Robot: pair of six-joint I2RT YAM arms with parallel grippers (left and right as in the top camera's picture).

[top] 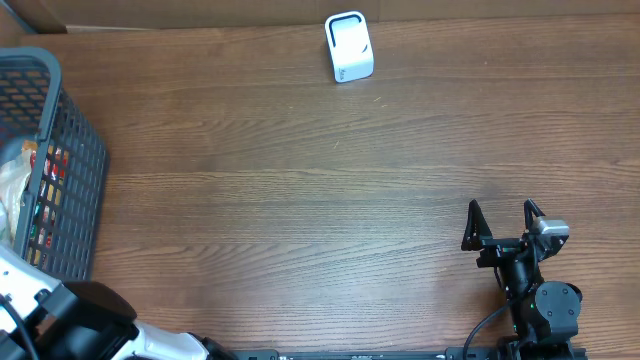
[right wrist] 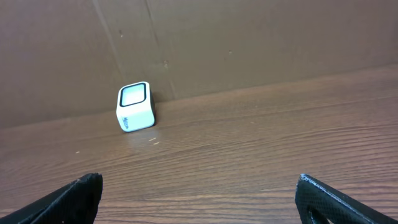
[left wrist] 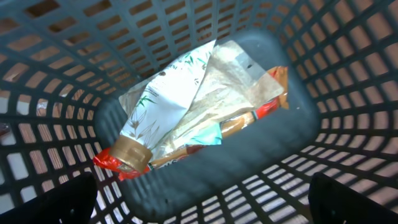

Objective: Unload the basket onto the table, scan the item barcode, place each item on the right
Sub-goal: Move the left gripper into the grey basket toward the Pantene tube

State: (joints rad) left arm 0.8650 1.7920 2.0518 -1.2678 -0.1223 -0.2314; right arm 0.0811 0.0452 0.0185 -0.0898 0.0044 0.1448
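**K:** Jaws wide open on both arms, nothing held. Overhead: right gripper (top: 502, 228) sits near the front right, one scanner (top: 349, 47) at the far edge, one basket (top: 70, 150) on the left.

**M:** Left wrist: left gripper (left wrist: 202, 202) hangs above one white tube (left wrist: 193, 106) on plastic packets in the basket. Pinch its gold-capped end.

**K:** Right wrist: scanner window faces us. Present the barcode flat.

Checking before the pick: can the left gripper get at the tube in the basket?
Probably yes. The left gripper hangs open above the basket, and the tube lies uncovered on the packets, nothing across the opening.
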